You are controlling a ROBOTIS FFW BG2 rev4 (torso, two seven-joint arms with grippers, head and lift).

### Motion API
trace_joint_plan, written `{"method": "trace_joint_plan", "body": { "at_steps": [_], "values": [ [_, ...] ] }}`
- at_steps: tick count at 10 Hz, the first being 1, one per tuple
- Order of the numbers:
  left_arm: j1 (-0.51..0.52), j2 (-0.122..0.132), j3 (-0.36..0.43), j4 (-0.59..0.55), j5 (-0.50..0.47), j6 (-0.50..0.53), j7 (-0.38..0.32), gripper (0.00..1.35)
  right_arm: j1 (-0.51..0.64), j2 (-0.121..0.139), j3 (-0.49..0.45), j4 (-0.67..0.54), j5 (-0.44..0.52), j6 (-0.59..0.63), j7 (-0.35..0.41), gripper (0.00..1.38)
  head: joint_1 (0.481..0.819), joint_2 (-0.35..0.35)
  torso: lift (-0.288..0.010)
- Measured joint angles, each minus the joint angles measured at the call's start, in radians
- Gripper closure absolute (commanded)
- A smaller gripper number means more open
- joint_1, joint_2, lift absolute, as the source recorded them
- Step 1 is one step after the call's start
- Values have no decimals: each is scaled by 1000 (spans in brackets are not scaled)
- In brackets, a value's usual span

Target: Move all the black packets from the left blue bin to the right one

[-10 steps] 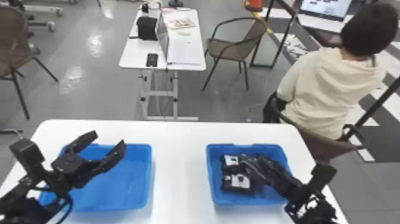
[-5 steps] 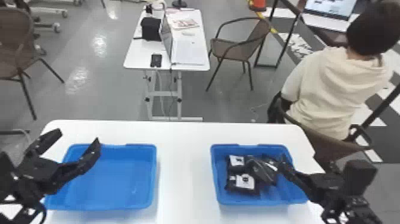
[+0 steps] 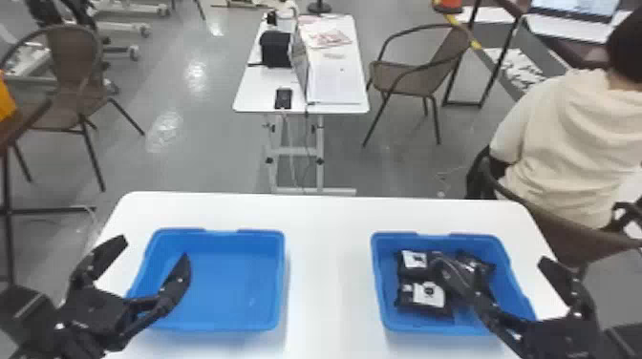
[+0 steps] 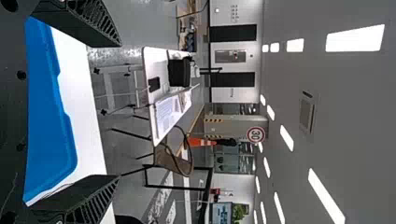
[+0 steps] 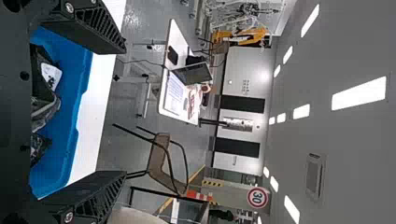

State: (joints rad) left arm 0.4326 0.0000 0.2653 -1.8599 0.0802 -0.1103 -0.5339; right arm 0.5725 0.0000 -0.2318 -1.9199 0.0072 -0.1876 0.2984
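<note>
Smooth matte white table (image 3: 325, 262), rounded at its corners, filled the ground under and between both grippers. Below the left gripper (image 3: 154, 248) sat the left blue bin (image 3: 229, 291), smooth-walled, a rounded rectangle with a notched far rim; a matching right blue bin (image 3: 415, 329) sat below the right gripper (image 3: 489, 261). Both grippers were dull black and spread wide, their flat fingers (image 5: 95, 28) cut with slanting ribs on the inner faces. The black packets (image 3: 425, 298), at least three, were soft and creased, partly glossy, two with white labelled fronts. They lay in the right blue bin, beneath and beside the right gripper's inner finger, which partly covered them in the head view; whether it touched them, I could not tell. Compared with half a second earlier, both grippers showed nearer the robot's side relative to the bins, the head view itself had shifted, and the two labelled packets kept their places in their bin.
</note>
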Motion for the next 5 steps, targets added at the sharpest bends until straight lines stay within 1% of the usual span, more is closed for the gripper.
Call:
{"method": "trace_joint_plan", "body": {
  "at_steps": [1,2,3,5],
  "values": [
    [35,0,-18,-4,7,-15,26,-2,23,0,11,14,-11,-26,-6,96,695,-32,0],
    [65,0,-43,-5,22,-26,74,-2,46,0,19,17,-18,-32,-16,96,695,-33,0],
    [80,0,-64,-5,32,-26,96,-2,63,0,24,16,-23,-28,-18,96,695,-39,0],
    [76,0,-84,-5,44,-8,106,-2,63,0,30,16,-28,-10,-18,96,695,-52,0]
  ]
}}
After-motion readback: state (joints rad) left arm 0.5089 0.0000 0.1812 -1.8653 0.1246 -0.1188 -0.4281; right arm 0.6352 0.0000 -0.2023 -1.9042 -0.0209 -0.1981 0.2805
